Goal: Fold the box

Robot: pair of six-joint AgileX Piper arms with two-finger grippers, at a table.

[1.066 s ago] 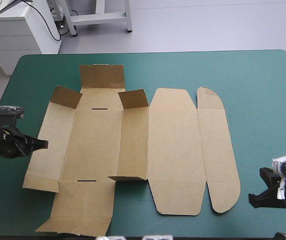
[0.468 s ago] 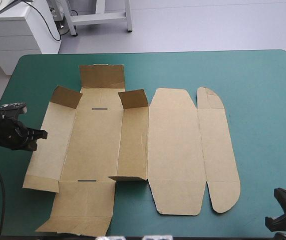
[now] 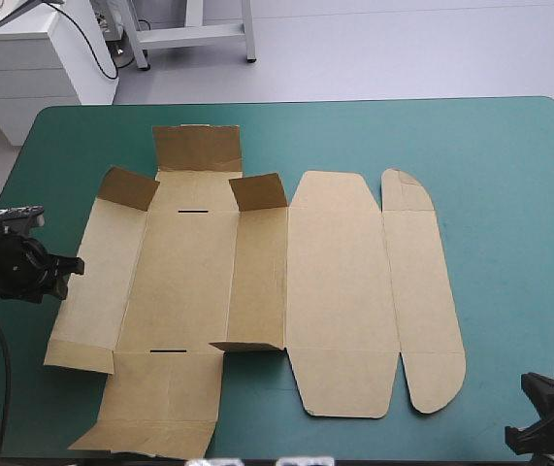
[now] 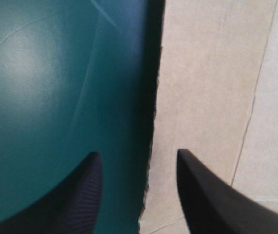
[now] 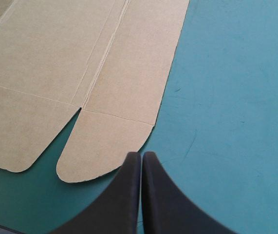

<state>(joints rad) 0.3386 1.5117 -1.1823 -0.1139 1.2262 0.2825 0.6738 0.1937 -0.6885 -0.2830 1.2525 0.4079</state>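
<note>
Left gripper lowered; right gripper withdrew

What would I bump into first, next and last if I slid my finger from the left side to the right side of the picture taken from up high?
left pincer → brown box, lying flat → right pincer

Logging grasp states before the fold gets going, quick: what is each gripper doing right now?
Left gripper: open, the box edge between its jaws, not gripped.
Right gripper: closed, holding nothing.
</note>
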